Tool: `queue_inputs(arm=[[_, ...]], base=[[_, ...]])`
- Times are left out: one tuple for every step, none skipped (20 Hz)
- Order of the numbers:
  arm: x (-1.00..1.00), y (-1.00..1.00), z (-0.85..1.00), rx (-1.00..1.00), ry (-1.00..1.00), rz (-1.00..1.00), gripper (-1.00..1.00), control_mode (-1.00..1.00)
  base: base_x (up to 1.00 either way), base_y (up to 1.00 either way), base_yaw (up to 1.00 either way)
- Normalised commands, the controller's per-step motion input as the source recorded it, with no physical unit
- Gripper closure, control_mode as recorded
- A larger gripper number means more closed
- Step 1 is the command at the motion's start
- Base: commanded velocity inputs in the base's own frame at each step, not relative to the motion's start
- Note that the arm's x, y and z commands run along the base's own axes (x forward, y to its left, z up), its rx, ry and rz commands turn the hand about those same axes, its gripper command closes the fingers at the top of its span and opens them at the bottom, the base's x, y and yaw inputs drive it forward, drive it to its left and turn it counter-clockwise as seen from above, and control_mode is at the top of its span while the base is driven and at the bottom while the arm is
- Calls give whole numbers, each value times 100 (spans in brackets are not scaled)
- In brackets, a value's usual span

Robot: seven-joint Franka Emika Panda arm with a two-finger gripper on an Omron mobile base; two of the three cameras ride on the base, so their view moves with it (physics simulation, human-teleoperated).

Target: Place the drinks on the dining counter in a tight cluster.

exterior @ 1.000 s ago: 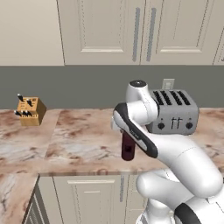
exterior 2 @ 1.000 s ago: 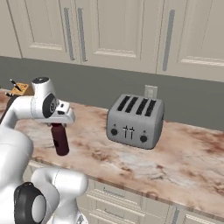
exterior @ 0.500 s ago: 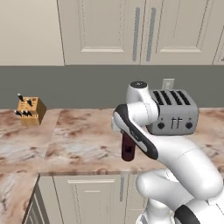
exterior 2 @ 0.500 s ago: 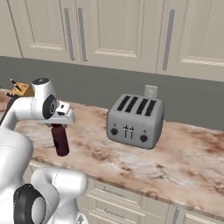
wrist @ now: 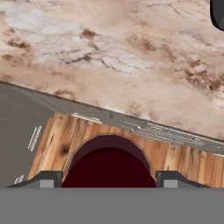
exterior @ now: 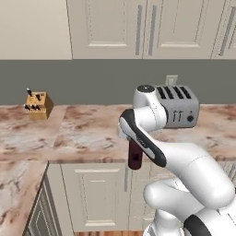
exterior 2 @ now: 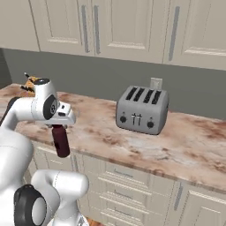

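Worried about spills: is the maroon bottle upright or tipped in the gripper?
Upright. The maroon bottle hangs straight down from the gripper, clamped near its top, off the wall counter.

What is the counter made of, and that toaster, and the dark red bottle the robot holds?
The counter looks like polished marbled stone: brown and cream veins. The toaster looks like brushed grey metal, with an even dull sheen. The maroon bottle in the gripper is smooth and opaque, maybe glass or plastic; the render leaves that open.

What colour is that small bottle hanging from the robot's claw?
Dark maroon bottle, clearest in the right base view.
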Motion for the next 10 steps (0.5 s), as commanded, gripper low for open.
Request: queue_inputs(arm=[[0, 0, 0, 0, 0, 0, 100, 100], [0, 0, 0, 0, 0, 0, 100, 100], [0, 0, 0, 0, 0, 0, 100, 100], [0, 0, 0, 0, 0, 0, 100, 100], [0, 0, 0, 0, 0, 0, 100, 100], [0, 0, 0, 0, 0, 0, 100, 100], [0, 0, 0, 0, 0, 0, 100, 100], [0, 0, 0, 0, 0, 0, 100, 100], [0, 0, 0, 0, 0, 0, 100, 100], [0, 0, 0, 0, 0, 0, 100, 100]], base=[[-80, -1, 0], [-82, -3, 0], [-84, -4, 0], [-83, -4, 0], [-84, -3, 0], [-84, -3, 0], [-86, 0, -5], [-68, 0, -23], [-50, 5, -41], [-37, 9, -56]])
